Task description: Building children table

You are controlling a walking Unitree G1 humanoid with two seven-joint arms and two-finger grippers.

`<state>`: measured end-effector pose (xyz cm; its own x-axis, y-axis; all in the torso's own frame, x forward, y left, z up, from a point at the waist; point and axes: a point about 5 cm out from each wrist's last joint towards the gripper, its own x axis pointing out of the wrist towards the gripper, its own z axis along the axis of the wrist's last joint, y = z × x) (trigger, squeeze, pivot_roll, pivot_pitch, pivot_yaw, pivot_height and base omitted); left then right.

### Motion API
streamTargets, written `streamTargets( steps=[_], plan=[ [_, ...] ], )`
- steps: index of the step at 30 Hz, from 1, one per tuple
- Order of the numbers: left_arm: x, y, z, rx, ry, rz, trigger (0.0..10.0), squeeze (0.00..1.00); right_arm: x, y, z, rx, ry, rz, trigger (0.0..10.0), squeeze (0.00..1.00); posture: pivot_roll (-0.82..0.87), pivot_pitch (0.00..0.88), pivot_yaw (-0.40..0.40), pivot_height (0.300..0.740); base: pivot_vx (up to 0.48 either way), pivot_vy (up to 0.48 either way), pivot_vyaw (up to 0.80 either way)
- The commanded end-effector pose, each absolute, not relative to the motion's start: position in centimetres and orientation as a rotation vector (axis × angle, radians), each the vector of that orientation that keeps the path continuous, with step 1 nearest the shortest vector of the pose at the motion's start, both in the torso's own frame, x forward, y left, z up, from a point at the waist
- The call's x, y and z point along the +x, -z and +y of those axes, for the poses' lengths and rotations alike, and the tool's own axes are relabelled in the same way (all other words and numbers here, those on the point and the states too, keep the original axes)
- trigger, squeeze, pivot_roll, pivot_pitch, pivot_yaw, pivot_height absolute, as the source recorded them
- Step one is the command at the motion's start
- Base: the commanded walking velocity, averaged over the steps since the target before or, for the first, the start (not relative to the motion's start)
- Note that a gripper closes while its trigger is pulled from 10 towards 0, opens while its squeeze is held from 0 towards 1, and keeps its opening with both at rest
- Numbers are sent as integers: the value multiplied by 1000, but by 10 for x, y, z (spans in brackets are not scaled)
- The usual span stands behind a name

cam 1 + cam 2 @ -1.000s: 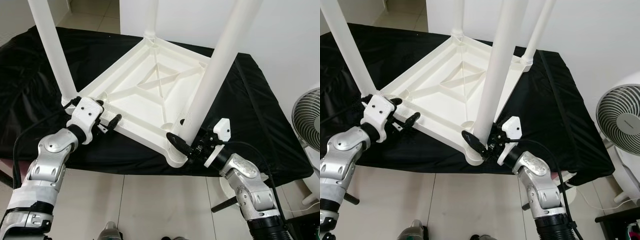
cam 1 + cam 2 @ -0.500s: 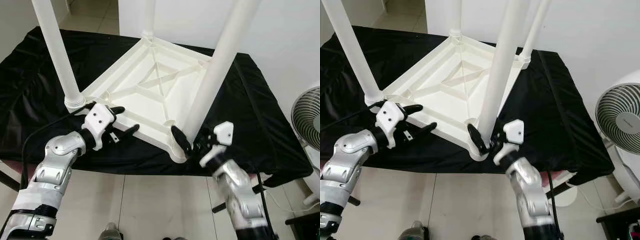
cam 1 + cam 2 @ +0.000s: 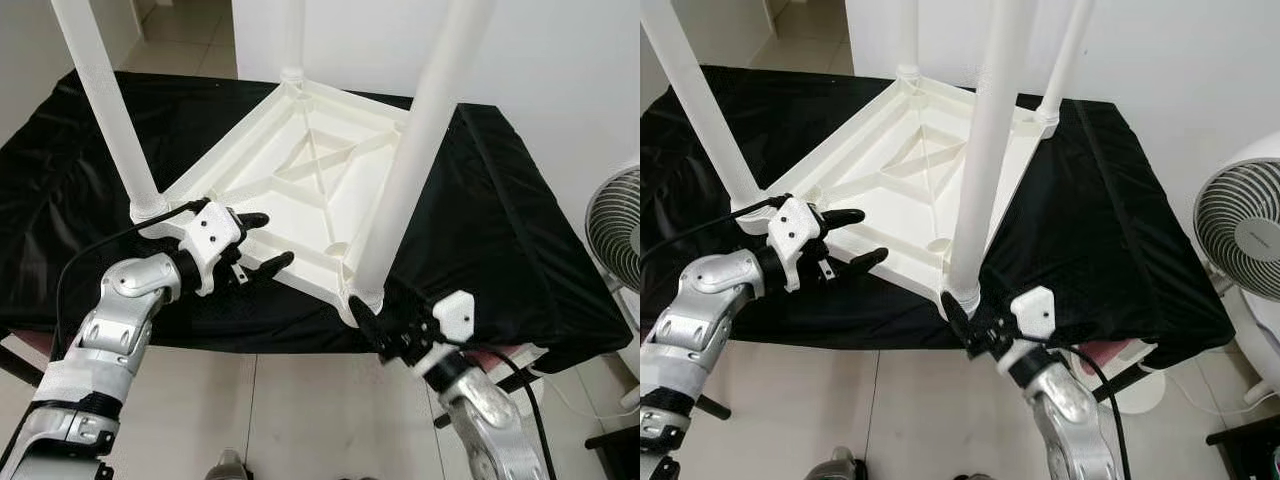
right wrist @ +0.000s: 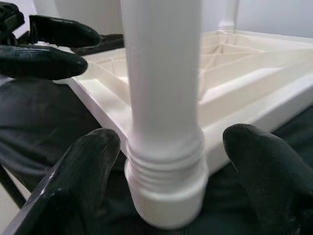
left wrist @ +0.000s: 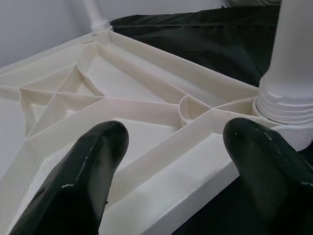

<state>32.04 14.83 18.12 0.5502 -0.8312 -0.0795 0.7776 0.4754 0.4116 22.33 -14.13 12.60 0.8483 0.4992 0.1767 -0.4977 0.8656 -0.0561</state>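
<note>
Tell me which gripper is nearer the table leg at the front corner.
Right. The right gripper has its open fingers on either side of the leg's base; the left gripper is open over the tabletop's front edge, further left.

A white plastic children's table (image 3: 300, 190) lies upside down on a black-draped worktop (image 3: 500, 230), its ribbed underside facing up. Four round white legs (image 3: 415, 150) stand upright in its corner sockets. Its nearest corner reaches the worktop's front edge.

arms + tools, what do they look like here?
Both arms are silver, jointed metal segments. Each ends in a white wrist housing carrying a tool with two long, rounded, glossy black fingers: left tool, right tool. A thin black cable loops along each forearm.
</note>
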Motion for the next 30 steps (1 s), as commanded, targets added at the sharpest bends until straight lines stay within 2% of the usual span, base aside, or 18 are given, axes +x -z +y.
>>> streamTargets(
  steps=[1, 14, 19, 30],
  plan=[
    [321, -178, 142, 432, 1033, -126, 10000, 0, 220, -127, -144, -36, -511, -198, 10000, 0, 88, 85, -11, 740, 0, 0, 0],
    [325, -168, 131, 499, 1126, -80, 10000, 0, 204, -115, -149, -40, -480, -158, 10000, 0, 55, 102, 11, 740, 0, 0, 0],
    [328, -158, 130, 605, 1171, -36, 10000, 0, 195, -111, -153, -66, -478, -139, 10000, 0, 42, 106, 21, 740, 0, 0, 0],
    [330, -144, 131, 722, 1265, 52, 10000, 0, 191, -113, -159, -96, -460, -139, 10000, 0, 25, 107, 35, 740, 0, 0, 0]
  ],
)
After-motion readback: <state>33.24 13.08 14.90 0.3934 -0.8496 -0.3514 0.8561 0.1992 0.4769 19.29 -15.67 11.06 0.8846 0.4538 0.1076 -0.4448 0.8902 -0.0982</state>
